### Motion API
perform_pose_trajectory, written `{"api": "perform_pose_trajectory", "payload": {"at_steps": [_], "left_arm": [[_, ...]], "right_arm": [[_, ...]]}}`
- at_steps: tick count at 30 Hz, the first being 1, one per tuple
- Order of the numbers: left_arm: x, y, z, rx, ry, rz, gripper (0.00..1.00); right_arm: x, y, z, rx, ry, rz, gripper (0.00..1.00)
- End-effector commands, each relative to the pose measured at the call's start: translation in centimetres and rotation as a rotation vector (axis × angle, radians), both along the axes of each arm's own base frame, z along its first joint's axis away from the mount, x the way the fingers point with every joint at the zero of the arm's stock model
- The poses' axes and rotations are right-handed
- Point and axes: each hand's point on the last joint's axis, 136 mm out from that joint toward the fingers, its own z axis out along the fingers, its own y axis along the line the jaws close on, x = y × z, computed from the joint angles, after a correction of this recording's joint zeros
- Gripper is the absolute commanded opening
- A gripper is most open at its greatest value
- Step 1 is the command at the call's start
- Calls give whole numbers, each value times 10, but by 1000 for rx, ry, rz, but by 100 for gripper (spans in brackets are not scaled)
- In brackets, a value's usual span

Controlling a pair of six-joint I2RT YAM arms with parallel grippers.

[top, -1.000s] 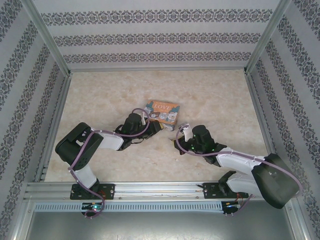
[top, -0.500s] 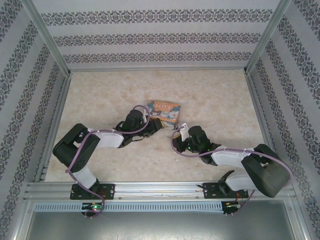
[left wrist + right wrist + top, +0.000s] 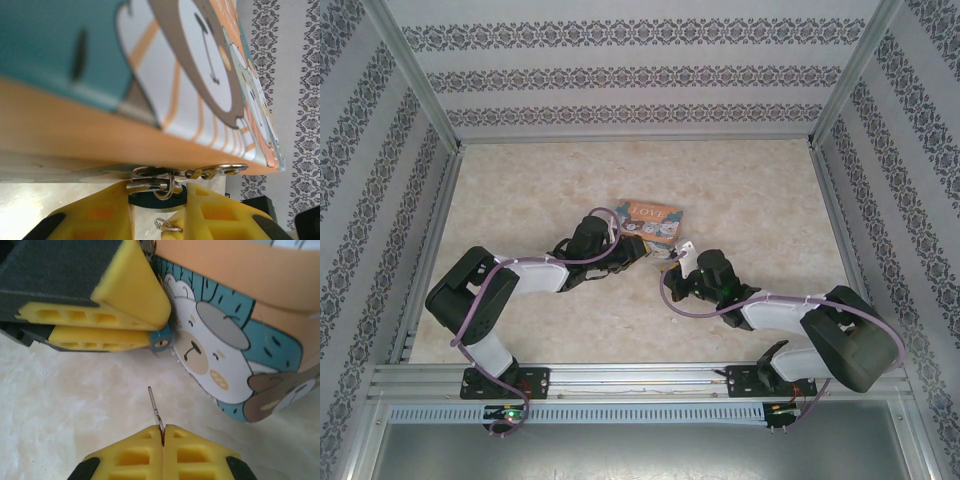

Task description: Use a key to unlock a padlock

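Tiny teal-blue padlock (image 3: 161, 343) with a thin silver wire shackle (image 3: 165, 187) sits clamped at the very tips of the left tool (image 3: 158, 201), one yellow ribbed finger (image 3: 95, 215) pressing each side of its body. In the left wrist view the shackle is threaded through the silver metal latch (image 3: 215, 171) on the edge of the bear-print tin box (image 3: 225, 340), which lies directly ahead of that tool. From the right wrist view, the padlock's end face, with a small round hole in it, is turned toward the right tool (image 3: 162, 432) and sits straight ahead of it.

A thin silver metal key (image 3: 155, 407) is pinched between the right tool's two yellow fingers, which are pressed together on it. Its blade sticks forward out of the tips, leaning slightly to the left. The blade's tip is near the padlock but clearly apart from it, with pale marbled worktop (image 3: 75, 405) showing between them. The tin box rests on that worktop, ahead and to the right of the right tool.
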Motion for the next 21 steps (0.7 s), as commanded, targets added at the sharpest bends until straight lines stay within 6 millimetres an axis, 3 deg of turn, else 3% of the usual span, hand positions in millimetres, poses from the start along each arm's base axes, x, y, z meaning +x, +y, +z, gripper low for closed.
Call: {"api": "perform_pose_trajectory", "payload": {"at_steps": [1,11,21], "left_arm": [[0,-10,18,-37,-17,-28,24],[0,-10,20,-39,-14,-29,24],[0,-10,20,-39,-13,-27,24]], "right_arm": [[16,10,25,30,-88,-10,0],[26,12,27,17,-107,-30,0],[16,7,6,-31,-63,-20,0]]}}
